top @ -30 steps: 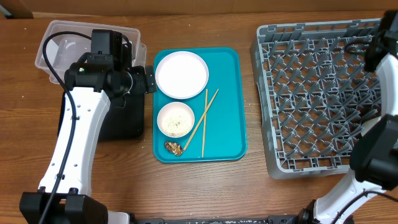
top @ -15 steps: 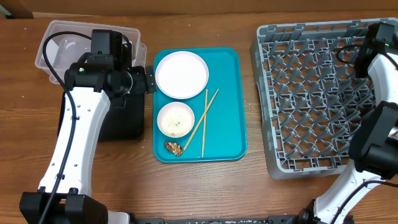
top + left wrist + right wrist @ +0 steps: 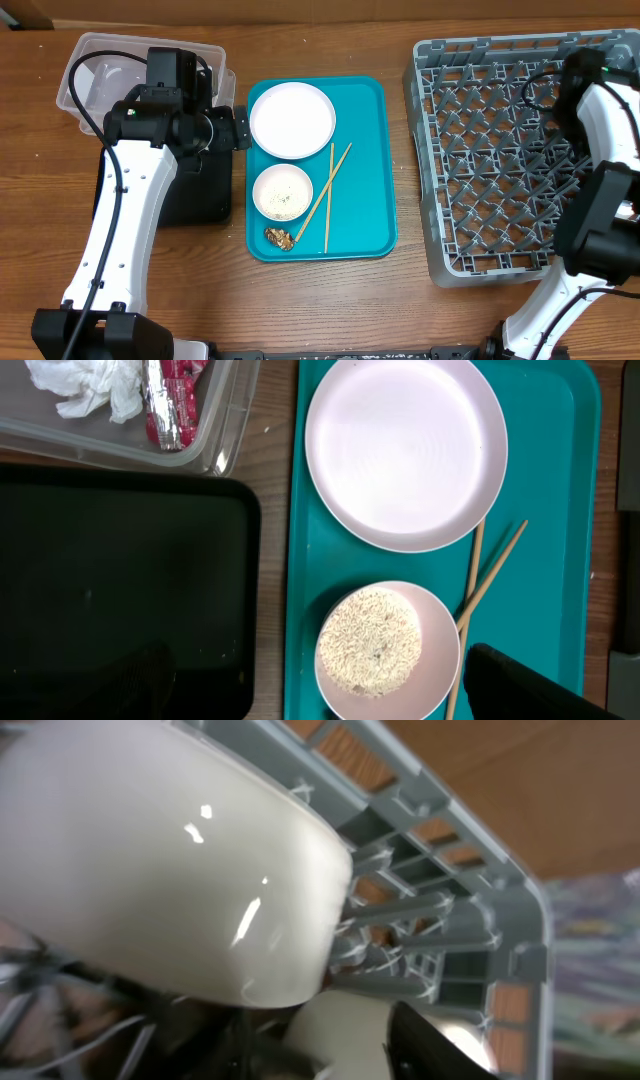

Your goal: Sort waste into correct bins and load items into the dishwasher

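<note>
On the teal tray, a white plate [image 3: 292, 120] [image 3: 405, 450] lies behind a small white bowl [image 3: 283, 192] holding rice grains [image 3: 370, 640]. Two chopsticks [image 3: 330, 195] [image 3: 490, 575] and a brown food scrap [image 3: 279, 238] lie beside the bowl. The paper wad [image 3: 85, 385] and red wrapper [image 3: 170, 400] lie in the clear tub [image 3: 100, 70]. My left gripper [image 3: 238, 130] [image 3: 330, 690] hangs open between the black tray [image 3: 200, 195] and the bowl. Over the grey dish rack [image 3: 500, 170], my right gripper [image 3: 330, 1040] is opening above a white dish [image 3: 370, 1025], beside a larger white dish [image 3: 170, 860].
The teal serving tray [image 3: 365, 150] lies mid-table between the bins and the rack. The black tray [image 3: 110, 580] sits directly in front of the clear tub. The rack's upright pegs [image 3: 420, 910] and corner wall [image 3: 520, 950] stand close around my right gripper.
My right arm has swung left over the rack's far right corner, and its jaws have come apart. The left arm and the things on the teal tray have not moved.
</note>
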Tool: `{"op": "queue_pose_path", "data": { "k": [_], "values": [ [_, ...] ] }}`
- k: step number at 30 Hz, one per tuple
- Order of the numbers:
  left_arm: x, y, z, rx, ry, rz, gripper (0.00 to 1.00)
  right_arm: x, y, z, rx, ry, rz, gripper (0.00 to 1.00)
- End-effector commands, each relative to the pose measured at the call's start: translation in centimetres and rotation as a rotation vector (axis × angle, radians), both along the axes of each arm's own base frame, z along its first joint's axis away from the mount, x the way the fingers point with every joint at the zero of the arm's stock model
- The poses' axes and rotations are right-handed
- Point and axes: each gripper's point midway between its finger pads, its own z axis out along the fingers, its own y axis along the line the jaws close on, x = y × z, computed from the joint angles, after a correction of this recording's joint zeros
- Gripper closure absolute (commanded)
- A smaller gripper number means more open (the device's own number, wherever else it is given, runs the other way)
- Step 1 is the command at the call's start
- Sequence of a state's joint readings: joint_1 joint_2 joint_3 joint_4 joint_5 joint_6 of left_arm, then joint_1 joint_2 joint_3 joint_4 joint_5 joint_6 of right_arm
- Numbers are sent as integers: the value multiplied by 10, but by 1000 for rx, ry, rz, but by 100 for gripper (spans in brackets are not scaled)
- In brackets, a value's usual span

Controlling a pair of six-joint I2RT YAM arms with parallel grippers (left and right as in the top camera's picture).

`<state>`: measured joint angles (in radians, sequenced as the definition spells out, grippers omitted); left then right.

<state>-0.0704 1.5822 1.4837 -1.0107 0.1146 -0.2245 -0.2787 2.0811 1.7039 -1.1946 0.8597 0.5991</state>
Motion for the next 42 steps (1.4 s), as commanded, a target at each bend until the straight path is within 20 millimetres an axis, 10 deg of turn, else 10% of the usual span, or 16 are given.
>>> {"op": "queue_pose_path", "data": {
  "k": [1, 8, 13, 21, 42],
  "values": [
    [2, 1, 4, 19, -13, -13, 6, 3, 11, 36, 28, -130, 15, 41],
    [2, 1, 4, 18, -13, -13, 6, 5, 56, 96, 263, -409, 102, 4],
    [3, -7, 5, 16, -21, -34, 7, 16, 152, 100, 767, -432, 487, 0],
    [-5, -54, -5, 68, -10, -159, 11, -6, 216, 92, 974, -287, 652, 0],
    [-67, -152, -144, 227, 394, -469, 16, -4, 239, 91, 968, -246, 717, 0]
  ]
}}
